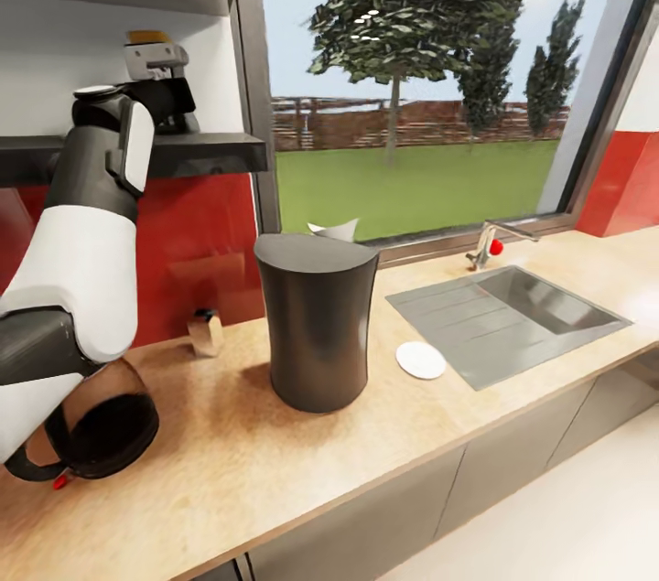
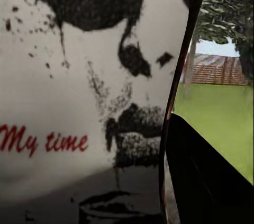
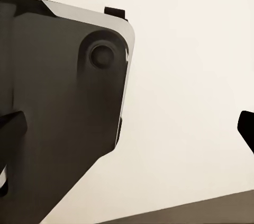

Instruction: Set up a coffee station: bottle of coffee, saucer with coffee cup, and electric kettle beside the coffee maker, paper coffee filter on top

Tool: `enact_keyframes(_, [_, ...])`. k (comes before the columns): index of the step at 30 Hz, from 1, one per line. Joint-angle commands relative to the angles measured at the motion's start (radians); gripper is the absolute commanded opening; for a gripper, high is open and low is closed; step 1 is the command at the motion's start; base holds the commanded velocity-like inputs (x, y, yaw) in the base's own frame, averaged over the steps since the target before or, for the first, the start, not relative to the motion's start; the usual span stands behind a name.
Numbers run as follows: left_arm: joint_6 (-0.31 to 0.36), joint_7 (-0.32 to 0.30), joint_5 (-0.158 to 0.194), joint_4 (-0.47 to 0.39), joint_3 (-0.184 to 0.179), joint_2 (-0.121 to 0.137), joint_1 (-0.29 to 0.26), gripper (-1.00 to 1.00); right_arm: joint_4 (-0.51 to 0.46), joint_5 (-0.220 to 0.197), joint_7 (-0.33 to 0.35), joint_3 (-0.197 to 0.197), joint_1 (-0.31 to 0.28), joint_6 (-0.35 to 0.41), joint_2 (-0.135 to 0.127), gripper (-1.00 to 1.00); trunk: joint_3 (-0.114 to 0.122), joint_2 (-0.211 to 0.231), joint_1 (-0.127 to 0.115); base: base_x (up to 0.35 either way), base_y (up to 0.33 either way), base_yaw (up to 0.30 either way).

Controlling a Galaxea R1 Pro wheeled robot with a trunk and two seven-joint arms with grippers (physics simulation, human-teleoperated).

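Observation:
My left gripper (image 1: 169, 101) is up at the dark kitchen shelf (image 1: 210, 151), shut on the bottle of coffee (image 1: 154, 58), a small jar with a gold cap. Its white "My time" label (image 2: 79, 102) is right in front of the left wrist camera, with one dark finger (image 2: 211, 181) against the jar's side. On the kitchen countertop (image 1: 229, 453) stands the tall dark coffee maker (image 1: 316, 325). The white paper coffee filter (image 1: 334, 229) peeks out behind its lid. The saucer (image 1: 421, 360) lies to its right, the electric kettle (image 1: 101, 435) to its left. A small tan coffee cup (image 1: 206, 332) stands by the red wall. My right gripper (image 3: 127, 128) is open and holds nothing.
A grey steel sink (image 1: 513, 316) with a faucet (image 1: 490, 242) is set into the counter on the right, below a large window. My left arm (image 1: 82, 242) rises over the kettle. Part of the robot's dark body (image 3: 58, 107) shows in the right wrist view.

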Motion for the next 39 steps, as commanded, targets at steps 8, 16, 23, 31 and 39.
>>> enact_keyframes(8, [0.048,-0.001,-0.005,-0.051,0.001,-0.013,-0.004,-1.0,-0.001,0.011,-0.002,-0.003,-0.001,0.001,0.001,1.0,-0.002,-0.002,0.001,0.0,0.0,-0.051])
enact_keyframes(16, [0.049,0.001,-0.007,-0.055,0.001,-0.025,-0.021,-1.0,-0.001,0.012,-0.001,-0.002,-0.001,-0.001,0.0,1.0,-0.002,-0.002,0.001,0.0,0.0,-0.002])
enact_keyframes(23, [0.049,0.002,-0.009,-0.08,-0.001,-0.032,-0.021,-1.0,-0.003,0.012,-0.001,-0.006,-0.001,-0.001,0.0,1.0,-0.002,-0.002,0.001,-0.048,-0.001,0.0])
enact_keyframes(31, [0.053,0.002,-0.01,-0.089,-0.001,-0.035,-0.019,-1.0,-0.003,0.01,-0.001,-0.007,-0.001,0.0,0.0,1.0,-0.002,-0.002,0.001,-0.22,-0.121,0.0])
enact_keyframes(39, [0.055,0.002,-0.011,-0.09,-0.015,-0.035,-0.018,-1.0,-0.003,0.01,-0.001,-0.007,-0.001,0.0,0.0,1.0,-0.002,-0.002,0.001,-0.234,-0.171,-0.002])
